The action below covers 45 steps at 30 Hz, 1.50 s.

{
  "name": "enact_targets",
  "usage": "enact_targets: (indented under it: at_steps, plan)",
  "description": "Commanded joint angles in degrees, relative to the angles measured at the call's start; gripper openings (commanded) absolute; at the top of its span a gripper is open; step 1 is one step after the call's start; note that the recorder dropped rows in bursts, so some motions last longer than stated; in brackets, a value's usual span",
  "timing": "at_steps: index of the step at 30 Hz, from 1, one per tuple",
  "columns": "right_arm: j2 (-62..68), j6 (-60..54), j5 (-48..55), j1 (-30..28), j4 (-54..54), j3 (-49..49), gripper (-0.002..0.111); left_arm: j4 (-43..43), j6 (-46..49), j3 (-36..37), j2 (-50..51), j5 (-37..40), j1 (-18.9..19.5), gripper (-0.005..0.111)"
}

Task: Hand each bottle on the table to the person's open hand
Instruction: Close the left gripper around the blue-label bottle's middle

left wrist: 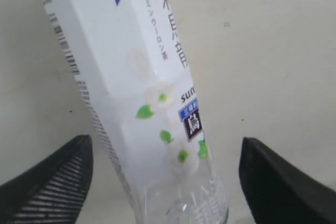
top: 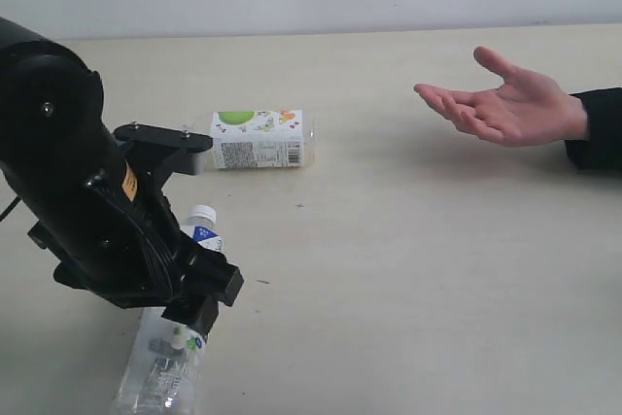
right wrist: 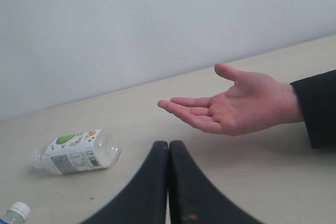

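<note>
Hanging low over the table [top: 408, 269], the left gripper [left wrist: 165, 148] is holding its black fingers [left wrist: 52, 182] wide apart, one on each side of the blue-and-white bottle [left wrist: 147, 77], which is lying flat. The right gripper [right wrist: 169, 148] is pressing its fingers together, holding nothing. The green bottle [top: 258, 140] is lying on its side farther back. The open hand [top: 505, 104] is hovering palm up on the right.

Bottle label [left wrist: 152, 77] shows "sun" and Japanese script
</note>
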Motion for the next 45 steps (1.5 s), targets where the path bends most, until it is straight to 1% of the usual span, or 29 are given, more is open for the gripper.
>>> enact_targets:
  at_steps: [1, 14, 26, 40, 45]
  plan:
    - [-0.14, -0.02, -0.14, -0.16, -0.25, 0.30, 0.000, 0.28, -0.31, -0.41, 1.72, -2.36, -0.39, 0.075]
    - [-0.14, -0.02, -0.14, -0.16, -0.25, 0.30, 0.000, 2.06, -1.02, -0.41, 5.68, -3.54, -0.39, 0.075]
    - [-0.14, -0.02, -0.14, -0.16, -0.25, 0.30, 0.000, 2.06, -1.02, -0.41, 8.40, -7.25, -0.39, 0.075]
    - [-0.14, -0.02, -0.15, -0.16, -0.09, 0.30, 0.000, 3.15, -1.02, -0.41, 8.50, -7.60, -0.39, 0.075]
    - [-0.14, -0.02, -0.15, -0.16, -0.09, 0.30, 0.000, 3.15, -0.90, -0.41, 10.54, -7.31, -0.39, 0.074]
